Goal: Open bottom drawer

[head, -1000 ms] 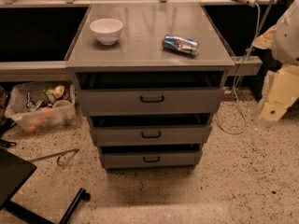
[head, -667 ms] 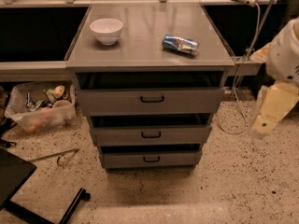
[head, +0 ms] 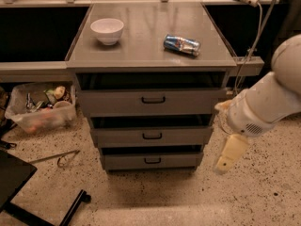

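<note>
1 gripper (head: 225, 159) hangs right of the closed bottom drawer (head: 152, 161).

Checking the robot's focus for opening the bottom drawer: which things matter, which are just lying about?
Job: lowest grey drawer with black loop handle; cream pincer right of the cabinet.
Lying about: white round bowl; blue metal can on its side; clear plastic bin.
</note>
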Robot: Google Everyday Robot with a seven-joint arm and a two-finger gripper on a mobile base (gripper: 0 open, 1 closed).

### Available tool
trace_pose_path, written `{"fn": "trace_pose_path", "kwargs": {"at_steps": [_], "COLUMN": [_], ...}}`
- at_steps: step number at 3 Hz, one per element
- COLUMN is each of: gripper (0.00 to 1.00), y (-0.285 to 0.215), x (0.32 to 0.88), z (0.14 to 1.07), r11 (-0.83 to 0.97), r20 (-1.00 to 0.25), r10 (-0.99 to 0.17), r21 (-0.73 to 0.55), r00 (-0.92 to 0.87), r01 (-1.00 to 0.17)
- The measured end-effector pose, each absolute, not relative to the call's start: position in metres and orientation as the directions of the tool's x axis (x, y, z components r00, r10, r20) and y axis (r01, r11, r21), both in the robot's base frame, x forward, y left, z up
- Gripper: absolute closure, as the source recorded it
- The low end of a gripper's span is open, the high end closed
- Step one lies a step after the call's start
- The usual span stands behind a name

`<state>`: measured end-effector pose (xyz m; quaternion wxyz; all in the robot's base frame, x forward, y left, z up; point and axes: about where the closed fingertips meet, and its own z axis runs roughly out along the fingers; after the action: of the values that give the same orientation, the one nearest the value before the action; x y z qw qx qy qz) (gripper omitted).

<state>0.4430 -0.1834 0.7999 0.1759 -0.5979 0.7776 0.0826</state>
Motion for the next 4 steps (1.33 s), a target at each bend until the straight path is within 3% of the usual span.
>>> {"fn": "trace_pose_path", "kwargs": {"at_steps": [1,3,4], "gripper": [0.0,0.0,0.0], "y": [-0.161,-0.158,-0.149], "x": [0.445,0.443,0.436], "z": [0.724,0.711,0.662], "r11": [0.194,0.196,0.193], "r20": [-0.452,-0.464,-0.466], "r10": [-0.875,-0.869,-0.868], "r21": [0.002,0.002,-0.005], "r00": [-0.174,-0.174,-0.168], "r01": [-0.981,-0.981,-0.981]}}
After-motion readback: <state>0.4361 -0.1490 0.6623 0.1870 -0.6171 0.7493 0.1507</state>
